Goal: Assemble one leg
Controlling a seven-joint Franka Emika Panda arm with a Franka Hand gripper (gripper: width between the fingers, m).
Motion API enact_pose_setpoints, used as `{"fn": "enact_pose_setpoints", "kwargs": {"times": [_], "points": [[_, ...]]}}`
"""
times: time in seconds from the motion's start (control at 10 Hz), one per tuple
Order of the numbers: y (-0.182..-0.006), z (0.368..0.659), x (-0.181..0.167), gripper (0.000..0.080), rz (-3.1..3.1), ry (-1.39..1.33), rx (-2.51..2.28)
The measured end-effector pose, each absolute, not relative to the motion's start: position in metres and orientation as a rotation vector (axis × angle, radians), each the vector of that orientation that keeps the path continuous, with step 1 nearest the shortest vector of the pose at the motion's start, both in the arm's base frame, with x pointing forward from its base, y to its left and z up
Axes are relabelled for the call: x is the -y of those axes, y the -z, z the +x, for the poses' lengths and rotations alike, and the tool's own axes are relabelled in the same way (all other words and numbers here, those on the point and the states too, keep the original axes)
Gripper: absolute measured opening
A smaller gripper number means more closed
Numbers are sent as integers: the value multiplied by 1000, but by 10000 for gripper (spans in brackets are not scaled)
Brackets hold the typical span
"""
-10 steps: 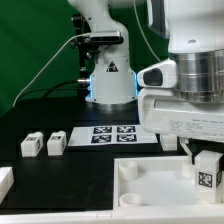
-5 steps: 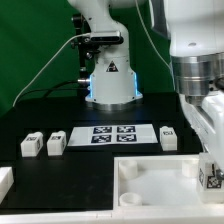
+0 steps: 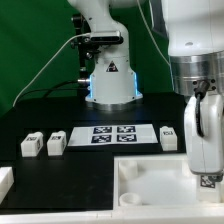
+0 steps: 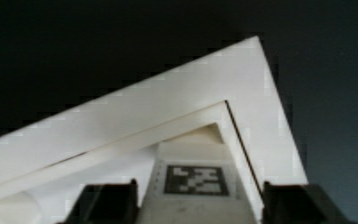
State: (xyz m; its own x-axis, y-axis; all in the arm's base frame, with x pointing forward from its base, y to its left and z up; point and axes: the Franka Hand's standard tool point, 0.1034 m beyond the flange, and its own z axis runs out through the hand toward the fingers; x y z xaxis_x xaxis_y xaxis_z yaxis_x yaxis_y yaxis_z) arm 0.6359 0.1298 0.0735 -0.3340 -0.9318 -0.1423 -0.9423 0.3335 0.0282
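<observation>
Leg just released: small white post (image 4: 197, 182) with a black-and-white marker on its face, seen in the wrist view between the two dark fingers, standing in a corner of the white tray; in the exterior view mostly hidden behind the gripper, only a sliver with a marker showing low at the far right edge.
Far-left piece: white block (image 3: 6, 181) cut off by the exterior view's left edge, near side of the table.
Loose legs on the left: two small white blocks, first (image 3: 32, 144) and second (image 3: 56, 142), side by side just apart on the black table (image 3: 70, 170), each with a marker face.
Marker board: flat white strip (image 3: 113, 134) with four black tags, lying right of the two blocks, in front of the arm's base (image 3: 110, 80).
Third loose leg: white block (image 3: 168, 137) just right of the marker board, lying on the table.
Tray: wide white part (image 3: 150, 185) at the near right, with a round socket visible at its near-left corner.
Gripper: (image 3: 204, 150) lowered over the tray's right side; fingers (image 4: 105, 200) opening on both sides of the released leg in the wrist view.
Backdrop: green screen (image 3: 30, 40) behind the table.
</observation>
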Motion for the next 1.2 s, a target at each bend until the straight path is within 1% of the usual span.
{"fn": "enact_pose_setpoints", "kwargs": {"times": [0.2,0.3,0.5,0.6,0.7,0.9,1.0,1.2], "points": [[-73,635,-130,611,-1756,-161,-2478],[-73,635,-130,638,-1760,-161,-2476],[-72,635,-130,647,-1781,-160,-2461],[-71,632,-128,647,-1983,-130,-2283],[-70,624,-123,649,-2065,-124,-2208],[-69,619,-117,649,-2433,-110,-1801],[-65,614,-122,649,-2585,-119,-1603],[-64,614,-120,649,-2743,-100,-1305]]}}
